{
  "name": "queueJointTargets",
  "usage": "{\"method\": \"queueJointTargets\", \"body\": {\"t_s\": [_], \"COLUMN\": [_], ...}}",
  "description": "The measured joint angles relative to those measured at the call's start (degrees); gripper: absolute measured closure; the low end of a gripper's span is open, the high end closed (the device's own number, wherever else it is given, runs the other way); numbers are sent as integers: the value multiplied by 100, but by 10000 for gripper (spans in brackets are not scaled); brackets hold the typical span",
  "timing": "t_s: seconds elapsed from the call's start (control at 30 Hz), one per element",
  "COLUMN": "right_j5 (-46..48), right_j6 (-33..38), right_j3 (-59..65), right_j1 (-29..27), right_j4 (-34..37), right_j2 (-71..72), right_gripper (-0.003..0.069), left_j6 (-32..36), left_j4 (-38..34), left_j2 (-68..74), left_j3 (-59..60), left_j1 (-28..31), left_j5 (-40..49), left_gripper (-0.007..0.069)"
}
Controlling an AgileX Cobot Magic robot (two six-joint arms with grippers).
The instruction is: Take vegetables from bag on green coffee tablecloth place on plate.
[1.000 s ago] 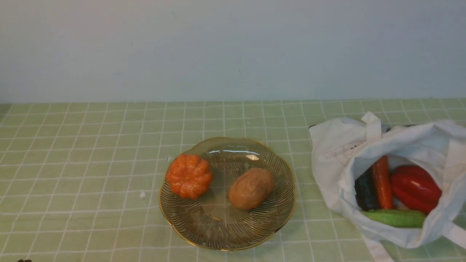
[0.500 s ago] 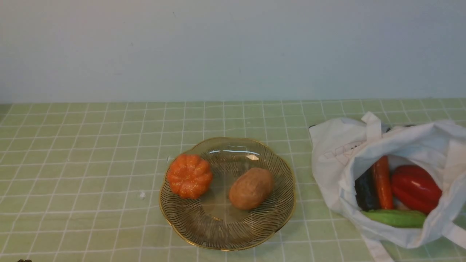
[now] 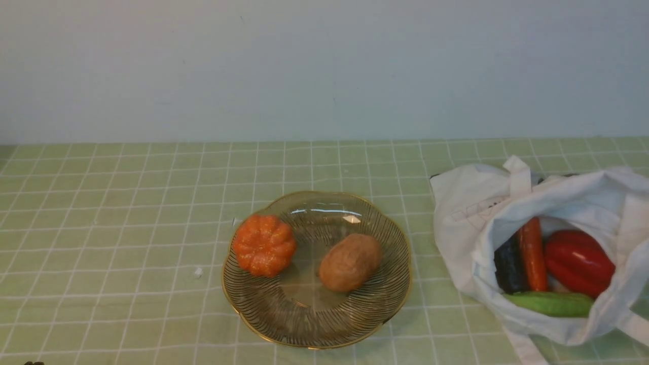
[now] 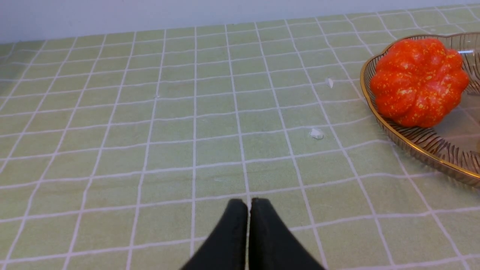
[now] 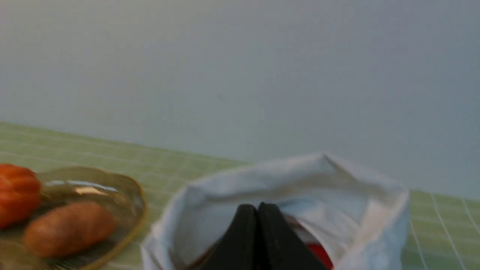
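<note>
Broadly, the green coffee tablecloth point(image 3: 127, 213) covers the worktop from the back wall to the near edge of the front view, and its left part is bare cloth except for two small white scraps point(image 3: 197, 272) lying just to the left of the plate point(image 3: 314, 332). The plate sits near the middle, and a strip of free cloth separates its right rim from the bag point(image 3: 466, 213). The bag lies at the right side with its mouth open toward the camera, and its right part and lower strap are cut off by the picture edge. On the plate, the ribbed orange pumpkin point(image 3: 264, 245) rests against the left rim and the brown potato point(image 3: 350, 262) lies right of centre, apart from it. Inside the bag mouth lie the dark aubergine point(image 3: 508, 268), the orange carrot point(image 3: 531, 253), the glossy red pepper point(image 3: 578, 262) and, across the front, the green cucumber point(image 3: 550, 303). The left hand point(image 4: 249, 210) has its two black fingers pressed together with nothing between them, over bare cloth well to the side of the plate. The right hand point(image 5: 257, 214) is likewise closed on nothing, its tips seen in front of the open bag.
</note>
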State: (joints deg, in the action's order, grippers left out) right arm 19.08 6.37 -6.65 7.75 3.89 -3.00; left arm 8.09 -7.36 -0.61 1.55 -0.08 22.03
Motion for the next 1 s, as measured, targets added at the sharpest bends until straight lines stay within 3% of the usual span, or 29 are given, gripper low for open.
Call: {"method": "queueJointTargets", "body": {"t_s": [0.1, 0.17, 1.0], "right_j5": [70, 179, 240], "right_j6": [0, -11, -21], "right_j3": [693, 803, 803], "right_j1": [-659, -801, -819], "right_j4": [29, 44, 20], "right_j2": [280, 337, 362], "right_gripper": [671, 671, 671], "left_j6": [0, 0, 0], "left_j4": [0, 0, 0], "left_j2": [0, 0, 0], "left_j3": [0, 0, 0], "left_j1": [0, 0, 0], "left_j5": [0, 0, 0], "left_gripper": [629, 629, 629]}}
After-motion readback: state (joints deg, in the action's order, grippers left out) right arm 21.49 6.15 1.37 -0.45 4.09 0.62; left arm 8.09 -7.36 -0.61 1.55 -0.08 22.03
